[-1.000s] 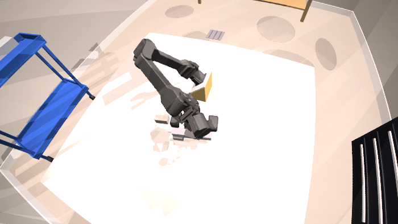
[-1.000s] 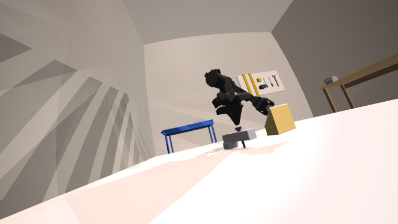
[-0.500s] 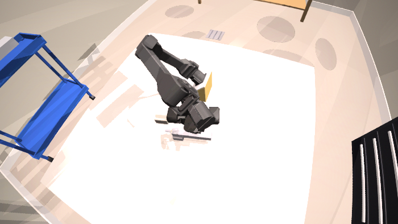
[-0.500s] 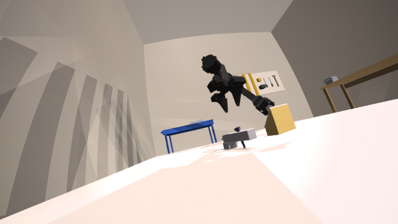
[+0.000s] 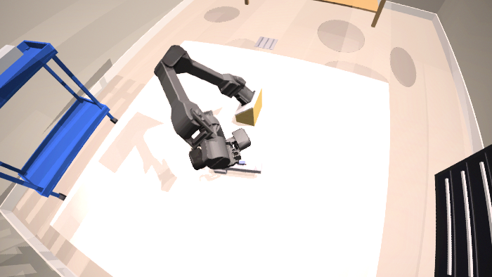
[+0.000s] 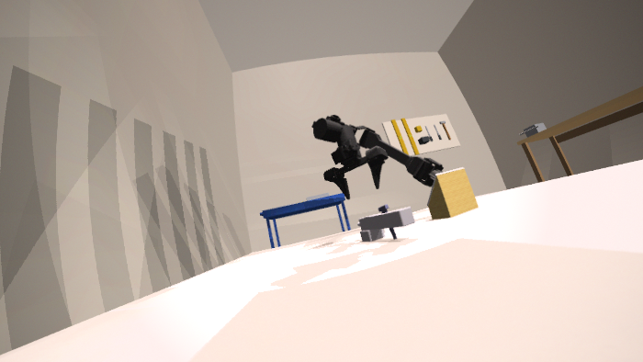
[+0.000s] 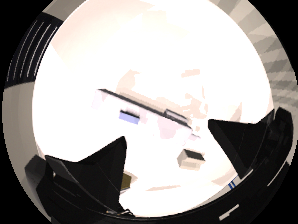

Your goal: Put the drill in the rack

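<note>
Claw spread above the block.
We see the gripper (image 6: 360,186) wide apart, pinching nothing, hanging over the grey block (image 6: 387,219); wedge (image 6: 452,193) at 2 o'clock.

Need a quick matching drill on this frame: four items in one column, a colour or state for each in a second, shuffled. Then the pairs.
Column 1
1. gripper
2. wedge block
3. side table
4. grey fixture

Column 2
A. blue
B. sits on the white surface, under the jaws
C. open, holding nothing
D. tan, beside the arm's base

Pairs: 1-C, 2-D, 3-A, 4-B
</note>
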You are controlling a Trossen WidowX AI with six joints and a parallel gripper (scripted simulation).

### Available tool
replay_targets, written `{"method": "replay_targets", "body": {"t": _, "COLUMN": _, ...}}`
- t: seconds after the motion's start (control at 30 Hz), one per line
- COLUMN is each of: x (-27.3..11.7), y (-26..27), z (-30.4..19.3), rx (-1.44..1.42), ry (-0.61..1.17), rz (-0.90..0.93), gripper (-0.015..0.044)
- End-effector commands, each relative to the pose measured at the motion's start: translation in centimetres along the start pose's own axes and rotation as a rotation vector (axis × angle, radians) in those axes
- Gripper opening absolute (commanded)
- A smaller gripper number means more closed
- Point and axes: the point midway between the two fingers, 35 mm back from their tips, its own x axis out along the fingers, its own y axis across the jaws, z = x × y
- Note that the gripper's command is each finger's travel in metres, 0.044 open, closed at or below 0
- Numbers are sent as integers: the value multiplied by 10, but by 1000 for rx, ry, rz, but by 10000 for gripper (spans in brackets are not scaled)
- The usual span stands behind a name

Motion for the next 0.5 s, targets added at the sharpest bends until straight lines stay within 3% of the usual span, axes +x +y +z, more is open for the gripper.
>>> {"method": "replay_targets", "body": {"t": 0.0, "x": 34, "y": -47, "z": -40, "rx": -571, "ry": 21, "rz": -11, "gripper": 440}}
{"method": "replay_targets", "body": {"t": 0.47, "x": 58, "y": -77, "z": -75, "rx": -987, "ry": 61, "rz": -6, "gripper": 440}}
